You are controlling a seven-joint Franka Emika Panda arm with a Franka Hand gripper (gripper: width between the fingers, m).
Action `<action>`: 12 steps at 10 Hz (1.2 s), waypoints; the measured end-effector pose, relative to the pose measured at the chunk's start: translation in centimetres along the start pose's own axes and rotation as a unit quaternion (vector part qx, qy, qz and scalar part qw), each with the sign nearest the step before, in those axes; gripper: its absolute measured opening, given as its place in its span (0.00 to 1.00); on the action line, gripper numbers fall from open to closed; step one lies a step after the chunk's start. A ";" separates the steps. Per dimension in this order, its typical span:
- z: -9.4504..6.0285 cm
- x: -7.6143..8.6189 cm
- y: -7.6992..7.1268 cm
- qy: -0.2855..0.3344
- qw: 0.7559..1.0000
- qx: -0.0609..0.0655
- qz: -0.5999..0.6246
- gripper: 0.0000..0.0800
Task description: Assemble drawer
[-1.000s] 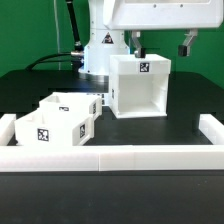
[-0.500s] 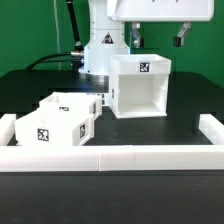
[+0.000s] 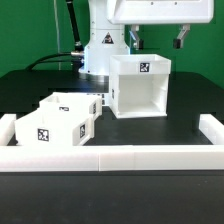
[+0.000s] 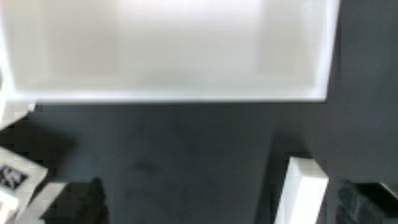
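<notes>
The drawer's box casing [image 3: 140, 92] stands upright mid-table, its open front facing the exterior view and a square marker on its top edge. The two small open-top trays sit close together at the exterior view's left, one in front [image 3: 52, 128] and one behind [image 3: 80, 103]. My gripper [image 3: 158, 38] hangs open and empty just above the casing. In the wrist view the casing's white surface [image 4: 169, 50] fills the far part. The gripper [image 4: 228, 205] shows only dark fingertips [image 4: 80, 200] at the edge, set wide apart.
A low white wall [image 3: 110, 157] borders the black table at the front and both sides. The arm's white base [image 3: 100, 55] and black cables [image 3: 50, 60] stand behind the casing. In the wrist view, a marked tray corner [image 4: 11, 175] and an unidentified white strip [image 4: 311, 190].
The gripper has shifted a little away from the exterior camera above the casing. The casing and trays have not moved.
</notes>
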State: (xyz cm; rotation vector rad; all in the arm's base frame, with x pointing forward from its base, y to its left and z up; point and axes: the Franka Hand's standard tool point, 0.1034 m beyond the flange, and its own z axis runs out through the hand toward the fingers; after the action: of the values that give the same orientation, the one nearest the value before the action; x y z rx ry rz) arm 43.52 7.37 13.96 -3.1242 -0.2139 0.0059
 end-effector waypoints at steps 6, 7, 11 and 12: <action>2.9 -4.7 -2.3 -0.018 1.000 0.004 0.009 0.81; 3.2 -4.8 -2.6 -0.019 1.000 0.004 0.017 0.81; 4.1 -5.2 -2.6 -0.028 0.999 0.005 0.022 0.52; 4.1 -5.2 -2.6 -0.028 0.999 0.006 0.022 0.52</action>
State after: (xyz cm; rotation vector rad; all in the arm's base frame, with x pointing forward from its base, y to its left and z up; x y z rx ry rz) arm 37.98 9.28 9.94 -3.1196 -0.1445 0.0950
